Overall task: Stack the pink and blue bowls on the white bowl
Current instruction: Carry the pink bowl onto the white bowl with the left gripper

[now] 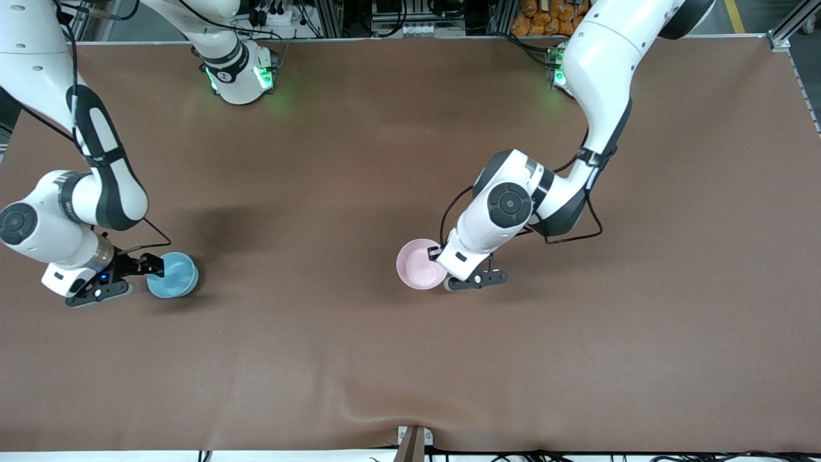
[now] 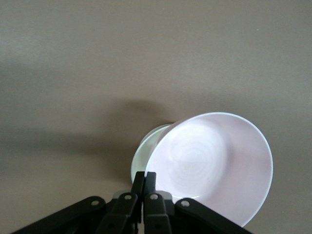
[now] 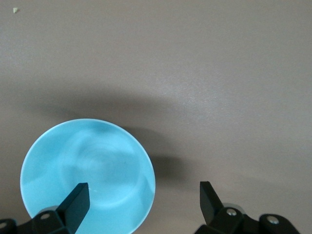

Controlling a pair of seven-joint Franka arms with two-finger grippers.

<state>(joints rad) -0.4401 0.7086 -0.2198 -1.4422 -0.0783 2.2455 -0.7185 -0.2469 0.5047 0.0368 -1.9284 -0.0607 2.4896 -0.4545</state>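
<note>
1. The pale pink round bowl is held tilted by its rim in the clenched left claw, over the small white bowl at mid counter
2. The released right claw straddles the upright sky-blue round bowl's rim near the right arm's counter end, bare brown surface all round

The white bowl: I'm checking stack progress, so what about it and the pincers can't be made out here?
- White bowl: left wrist view shows only a rim sliver under the pink bowl; front view hides it fully.
- Left pincer: shut on the pink rim; the front view's wrist covers it.
- Right pincer: open; whether a finger touches the blue bowl is unclear.
</note>
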